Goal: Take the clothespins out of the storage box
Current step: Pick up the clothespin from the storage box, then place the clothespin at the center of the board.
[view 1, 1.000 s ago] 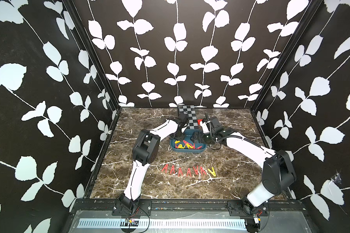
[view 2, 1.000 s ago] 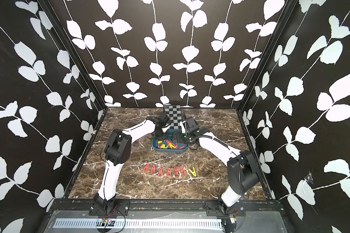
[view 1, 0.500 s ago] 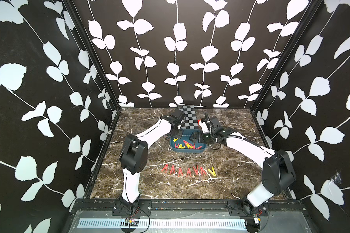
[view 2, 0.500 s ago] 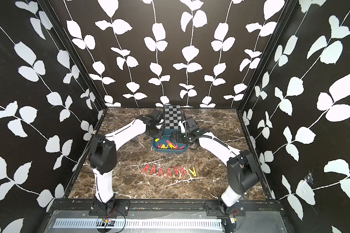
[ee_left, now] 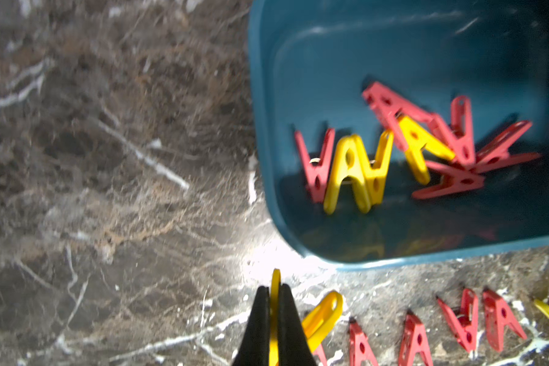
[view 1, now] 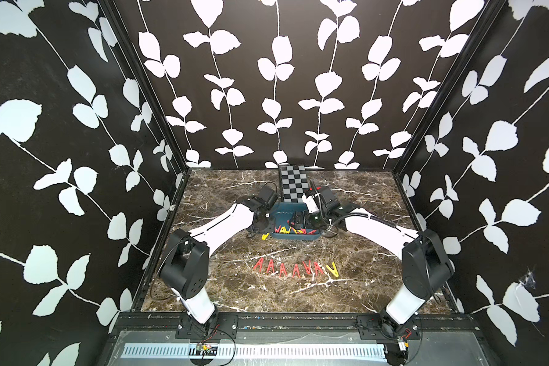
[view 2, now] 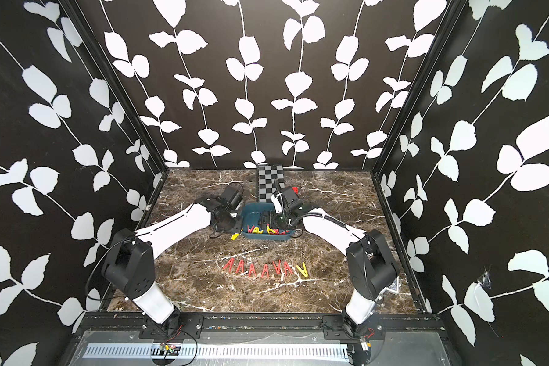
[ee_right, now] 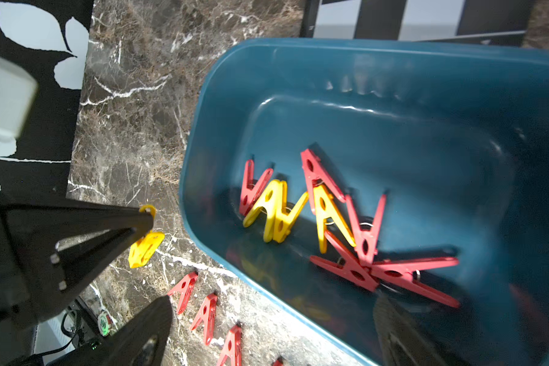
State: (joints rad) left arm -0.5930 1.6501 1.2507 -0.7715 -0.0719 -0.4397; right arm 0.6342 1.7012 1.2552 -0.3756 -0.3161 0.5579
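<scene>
Several red and yellow plastic A-shaped clothespins [view 1: 295, 270] rowed on marble worktop [view 1: 267, 298], lower centre; more heaped in shallow teal plastic storage box [view 1: 293, 236], mid-frame. Left fingers [ee_left: 257, 323] clamped on yellow clothespin [ee_left: 324, 312] beside box corner, probably row-bound; right fingers [ee_right: 133, 332] apart above box, seemingly poised to pick

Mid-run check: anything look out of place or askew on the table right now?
One red clothespin in the row on the table lies flipped: a V among A shapes in both top views. Nothing looks spilled.
</scene>
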